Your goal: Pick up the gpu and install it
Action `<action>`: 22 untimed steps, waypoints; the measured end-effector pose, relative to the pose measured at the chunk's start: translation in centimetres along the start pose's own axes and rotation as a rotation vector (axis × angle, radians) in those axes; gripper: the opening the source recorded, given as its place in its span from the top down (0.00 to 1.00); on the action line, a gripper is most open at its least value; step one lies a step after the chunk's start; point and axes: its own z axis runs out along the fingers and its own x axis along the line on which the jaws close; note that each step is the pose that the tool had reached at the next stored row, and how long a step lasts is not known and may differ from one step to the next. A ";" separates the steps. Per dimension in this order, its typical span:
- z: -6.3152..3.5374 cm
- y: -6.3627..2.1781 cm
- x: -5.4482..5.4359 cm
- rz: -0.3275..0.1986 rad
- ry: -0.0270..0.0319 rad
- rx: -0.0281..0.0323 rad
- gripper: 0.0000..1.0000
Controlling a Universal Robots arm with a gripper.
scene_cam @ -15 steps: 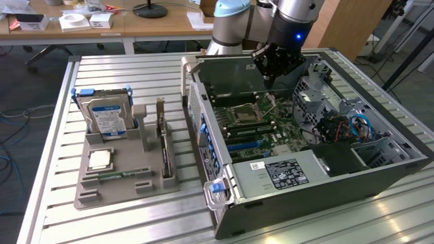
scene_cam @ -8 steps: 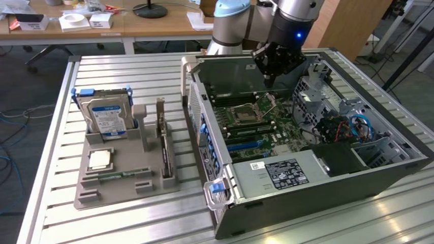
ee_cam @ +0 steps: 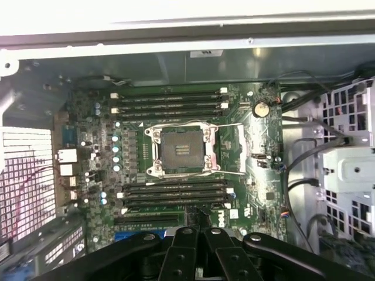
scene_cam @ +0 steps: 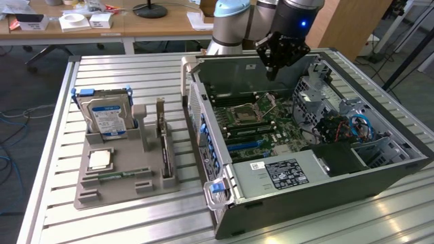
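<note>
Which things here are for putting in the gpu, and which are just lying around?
For the job: gripper, case, motherboard, dark card on edge in the holder, likely the gpu.

Just lying about: hard drive, silver chip, white boxes.

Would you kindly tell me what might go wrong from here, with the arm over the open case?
The arm hangs over the motherboard, whose CPU socket lies uncovered; a careless descent might strike it. Loose cables beside the board could snag the arm. The case wall stands between arm and parts holder, so a low sideways sweep might clip it.
</note>
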 end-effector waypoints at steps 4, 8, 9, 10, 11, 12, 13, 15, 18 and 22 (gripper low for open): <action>-0.74 0.05 0.0 0.000 0.0000 -0.0006 0.90; -0.74 0.05 0.0 0.000 0.0000 -0.0005 0.90; -0.75 0.05 0.0 0.000 0.0000 -0.0004 0.90; -0.75 0.05 0.0 0.000 0.0000 -0.0004 0.90; -0.75 0.05 0.0 0.000 0.0000 -0.0004 0.90; -0.75 0.05 0.0 0.000 0.0000 -0.0004 0.90; -0.74 0.05 0.0 0.000 0.0000 -0.0005 0.90; -0.75 0.05 0.0 0.000 0.0000 -0.0005 0.90; -0.75 0.05 0.0 0.000 0.0000 -0.0005 0.90; -0.77 -0.23 0.0 0.000 0.0001 -0.0005 0.90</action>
